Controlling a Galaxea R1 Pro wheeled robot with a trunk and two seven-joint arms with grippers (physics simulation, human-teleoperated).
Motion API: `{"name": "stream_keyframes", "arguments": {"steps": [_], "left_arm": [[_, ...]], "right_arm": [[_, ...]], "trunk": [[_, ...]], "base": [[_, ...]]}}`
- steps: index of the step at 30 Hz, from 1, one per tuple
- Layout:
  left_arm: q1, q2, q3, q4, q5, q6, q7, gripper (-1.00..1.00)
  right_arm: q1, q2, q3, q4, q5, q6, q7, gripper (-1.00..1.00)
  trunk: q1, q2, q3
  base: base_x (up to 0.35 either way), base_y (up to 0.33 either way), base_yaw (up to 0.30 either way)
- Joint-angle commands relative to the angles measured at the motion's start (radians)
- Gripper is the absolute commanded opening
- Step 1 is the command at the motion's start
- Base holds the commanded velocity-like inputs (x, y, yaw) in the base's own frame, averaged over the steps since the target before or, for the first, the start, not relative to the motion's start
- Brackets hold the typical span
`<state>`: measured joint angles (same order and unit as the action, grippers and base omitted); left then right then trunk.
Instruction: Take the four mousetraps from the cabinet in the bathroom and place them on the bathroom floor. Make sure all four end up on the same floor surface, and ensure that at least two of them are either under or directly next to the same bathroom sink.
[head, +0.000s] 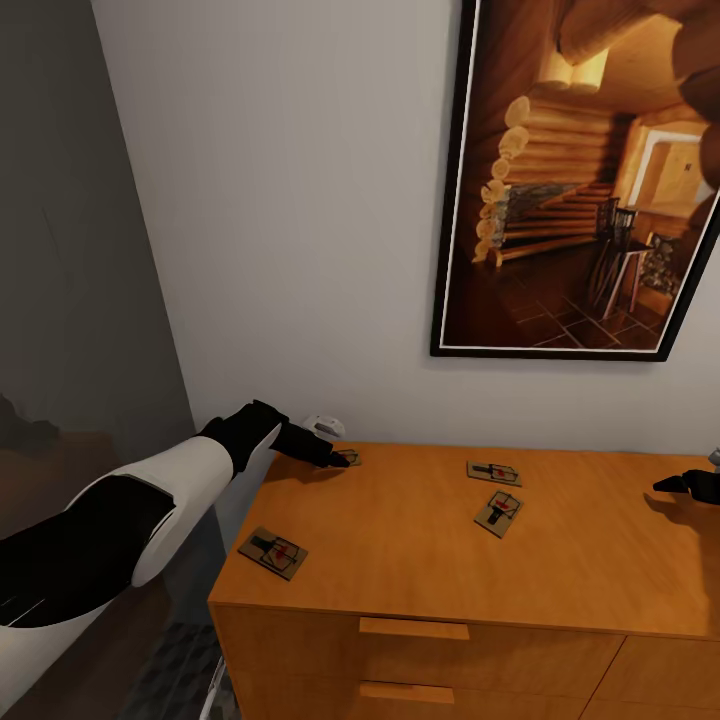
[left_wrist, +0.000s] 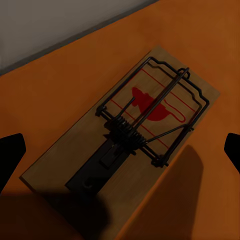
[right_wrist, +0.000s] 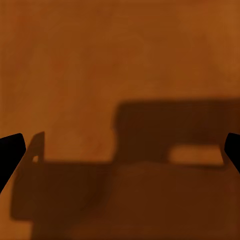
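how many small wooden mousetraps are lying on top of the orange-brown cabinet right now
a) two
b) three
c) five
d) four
d) four: on the orange-brown wooden cabinet lie a mousetrap at the front left, two near the middle, and one at the back left under the left gripper.

The orange-brown wooden cabinet (head: 420, 560) stands against the white wall, and its flat top carries four mousetraps. One mousetrap (head: 273, 553) lies near the front left corner, another (head: 347, 457) (left_wrist: 125, 130) at the back left close to the wall. The remaining two (head: 493, 472) (head: 498, 513) lie just beside each other around the middle, well apart from the first pair.
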<state>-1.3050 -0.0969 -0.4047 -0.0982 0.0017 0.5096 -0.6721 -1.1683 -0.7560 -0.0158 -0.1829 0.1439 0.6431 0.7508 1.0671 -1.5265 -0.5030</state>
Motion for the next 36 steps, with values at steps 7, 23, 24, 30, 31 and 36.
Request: {"name": "stream_keyframes", "arguments": {"steps": [7,23,24,30,31,36], "left_arm": [[0.000,0.000,-0.019,0.005,-0.015,0.007,-0.001,1.00],[0.000,0.000,-0.019,0.016,-0.016,0.007,-0.001,1.00],[0.000,0.000,-0.019,0.016,-0.016,0.007,0.000,1.00],[0.000,0.000,-0.019,0.017,-0.016,0.007,0.000,1.00],[0.000,0.000,-0.019,0.016,-0.015,0.007,0.000,1.00],[0.000,0.000,-0.019,0.016,-0.015,0.007,0.000,1.00]], "right_arm": [[-0.001,0.000,-0.002,-0.001,0.010,0.003,0.007,1.00],[-0.001,0.000,-0.002,-0.001,0.009,0.003,0.007,1.00],[-0.001,0.000,-0.002,-0.001,0.009,0.003,0.007,1.00],[-0.001,0.000,-0.002,-0.001,0.009,0.003,0.007,1.00],[-0.001,0.000,-0.002,-0.001,0.009,0.003,0.007,1.00],[-0.001,0.000,-0.002,-0.001,0.009,0.003,0.007,1.00]], "trunk": [[0.000,0.000,-0.001],[0.000,0.000,-0.001],[0.000,0.000,-0.001],[0.000,0.000,-0.001],[0.000,0.000,-0.001],[0.000,0.000,-0.001]], "base": [[0.000,0.000,0.000],[0.000,0.000,0.000],[0.000,0.000,0.000],[0.000,0.000,0.000],[0.000,0.000,0.000],[0.000,0.000,0.000]]}}
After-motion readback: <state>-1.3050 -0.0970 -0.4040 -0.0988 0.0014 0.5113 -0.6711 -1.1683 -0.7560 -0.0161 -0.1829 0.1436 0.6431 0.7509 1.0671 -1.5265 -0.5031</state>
